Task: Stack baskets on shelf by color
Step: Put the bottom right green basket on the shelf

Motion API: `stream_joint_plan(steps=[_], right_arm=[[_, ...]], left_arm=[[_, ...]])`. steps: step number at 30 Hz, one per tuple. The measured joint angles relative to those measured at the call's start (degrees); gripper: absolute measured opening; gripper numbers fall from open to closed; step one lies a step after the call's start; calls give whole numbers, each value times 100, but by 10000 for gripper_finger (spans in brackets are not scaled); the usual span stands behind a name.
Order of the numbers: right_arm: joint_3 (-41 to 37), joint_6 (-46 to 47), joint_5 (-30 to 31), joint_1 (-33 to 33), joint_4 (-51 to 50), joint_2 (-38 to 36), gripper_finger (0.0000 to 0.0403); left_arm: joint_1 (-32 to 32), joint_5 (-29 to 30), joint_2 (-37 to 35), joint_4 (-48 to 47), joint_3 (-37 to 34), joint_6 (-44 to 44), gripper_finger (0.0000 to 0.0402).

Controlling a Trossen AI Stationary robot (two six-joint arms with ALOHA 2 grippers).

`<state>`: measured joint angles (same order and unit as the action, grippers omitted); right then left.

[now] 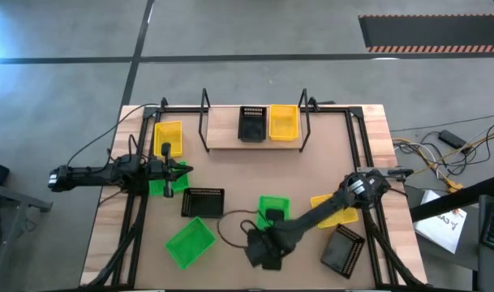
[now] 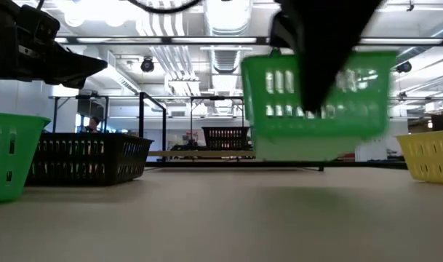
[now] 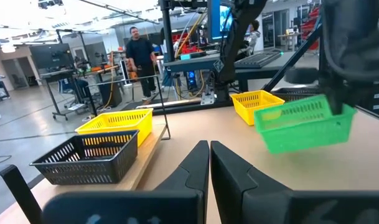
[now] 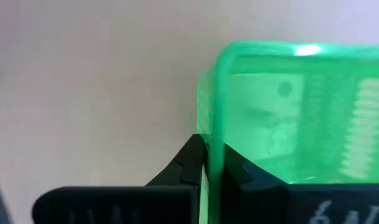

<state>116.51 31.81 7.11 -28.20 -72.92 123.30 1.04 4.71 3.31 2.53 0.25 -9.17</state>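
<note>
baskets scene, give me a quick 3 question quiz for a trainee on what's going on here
1. True or false: the right gripper is shut on the wall of a green basket.
2. Which baskets stand on the shelf? A) two green B) one black and one yellow C) three black
3. Fill in: the left gripper is shut and holds ____.

Key
1. True; in the low view the basket hangs clear of the table.
2. B; they stand side by side.
3. Nothing.
</note>
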Motion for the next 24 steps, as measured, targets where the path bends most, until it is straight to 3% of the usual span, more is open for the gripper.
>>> stream_joint_plan(steps=[7, 15, 24], right_arm=[[150, -1989, -69, 940, 206, -365, 8], [720, -3413, -1737, 2099, 1062, -416, 8], [1341, -4054, -1511, 3219, 1537, -390, 8]], left_arm=[[0, 0, 2, 2, 0, -1, 0], [1, 0, 2, 2, 0, -1, 0], [2, 0, 3, -2, 0, -1, 0]])
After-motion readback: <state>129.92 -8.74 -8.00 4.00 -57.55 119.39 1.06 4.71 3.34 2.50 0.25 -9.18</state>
